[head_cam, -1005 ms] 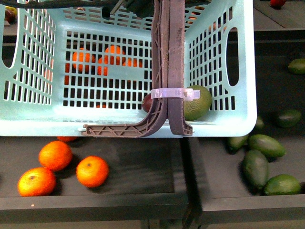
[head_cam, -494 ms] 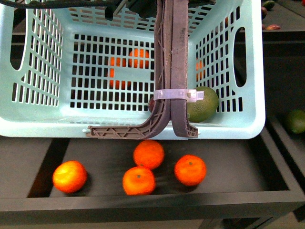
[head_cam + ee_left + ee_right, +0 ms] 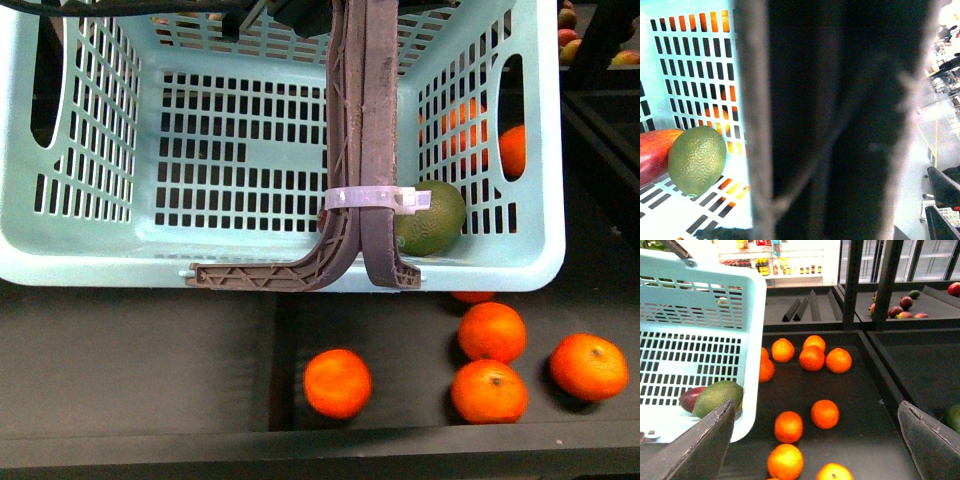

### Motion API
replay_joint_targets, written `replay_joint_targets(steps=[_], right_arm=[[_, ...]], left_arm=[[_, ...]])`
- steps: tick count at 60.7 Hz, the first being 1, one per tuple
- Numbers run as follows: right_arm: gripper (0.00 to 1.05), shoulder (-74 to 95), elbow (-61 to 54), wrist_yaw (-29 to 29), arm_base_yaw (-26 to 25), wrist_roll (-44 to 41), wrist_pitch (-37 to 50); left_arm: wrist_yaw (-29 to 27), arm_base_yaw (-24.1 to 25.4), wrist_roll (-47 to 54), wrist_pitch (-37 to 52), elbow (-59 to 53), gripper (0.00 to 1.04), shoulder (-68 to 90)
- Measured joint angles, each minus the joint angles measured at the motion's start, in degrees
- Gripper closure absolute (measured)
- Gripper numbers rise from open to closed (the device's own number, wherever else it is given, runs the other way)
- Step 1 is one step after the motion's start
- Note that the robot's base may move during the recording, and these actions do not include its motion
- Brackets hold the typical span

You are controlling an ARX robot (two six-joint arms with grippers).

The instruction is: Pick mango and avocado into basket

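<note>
The light teal basket (image 3: 100, 265) hangs in front of me by its brown zip-tied handles (image 3: 362, 120), with my left gripper (image 3: 830, 190) shut on them; the dark handle fills the left wrist view and hides the fingers. Inside the basket the green avocado (image 3: 435, 218) lies against the near right corner. The red mango (image 3: 652, 155) lies touching the avocado (image 3: 696, 160) and is mostly hidden behind the handles in the front view. My right gripper (image 3: 816, 407) is open and holds nothing, beside the basket (image 3: 752, 340) and above loose oranges. Avocado (image 3: 717, 397) and mango (image 3: 690, 397) show through the basket's open top.
Several oranges (image 3: 337, 382) lie on the dark shelf tray below and to the right of the basket, with more oranges (image 3: 812, 358) further back. A tray divider (image 3: 283, 360) runs under the basket. Black shelf posts (image 3: 887, 280) stand to the right, with dark red fruit (image 3: 905, 304) behind them.
The shelf below has slid to the right in the front view: the loose avocados are gone from sight and the oranges now sit at the lower right. The basket stays held the same way.
</note>
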Motion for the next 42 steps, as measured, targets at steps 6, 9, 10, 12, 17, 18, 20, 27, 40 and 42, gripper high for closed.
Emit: replay_joint_targets(steps=[6, 9, 10, 12, 17, 18, 20, 27, 40, 42], right_arm=[[0.09, 0.09, 0.0, -0.33, -0.07, 0.0, 0.0], [0.09, 0.02, 0.0, -0.28, -0.09, 0.0, 0.02], [0.09, 0.02, 0.0, -0.28, -0.09, 0.0, 0.0], [0.09, 0.04, 0.0, -0.24, -0.09, 0.0, 0.0], [0.09, 0.07, 0.0, -0.26, -0.11, 0.0, 0.0], [0.09, 0.02, 0.0, -0.37, -0.11, 0.0, 0.0], [0.09, 0.04, 0.0, -0.28, -0.11, 0.0, 0.0], [0.09, 0.02, 0.0, 0.04, -0.11, 0.0, 0.0], [0.09, 0.02, 0.0, -0.02, -0.11, 0.0, 0.0], [0.09, 0.04, 0.0, 0.0, -0.11, 0.0, 0.0]], left_arm=[[-0.35, 0.55, -0.04, 0.0, 0.0, 0.94, 0.0], [-1.11, 0.94, -0.07, 0.02, 0.0, 0.94, 0.04], [-2.34, 0.92, -0.57, 0.35, -0.09, 0.94, 0.04], [-8.57, 0.33, -3.32, 4.0, -1.05, 0.94, 0.04], [-31.08, -1.51, -15.04, 13.75, -1.6, 0.94, 2.19], [-36.06, -1.57, -18.43, 14.45, -0.92, 0.94, 2.91], [-41.86, -1.27, -22.18, 14.64, 0.55, 0.94, 3.93], [-53.37, 2.14, -32.74, 13.57, 7.04, 0.94, 8.52], [-57.4, 10.34, -51.25, 16.28, 16.68, 0.94, 19.65], [-57.57, 11.02, -53.51, 17.33, 17.03, 0.94, 20.72]])
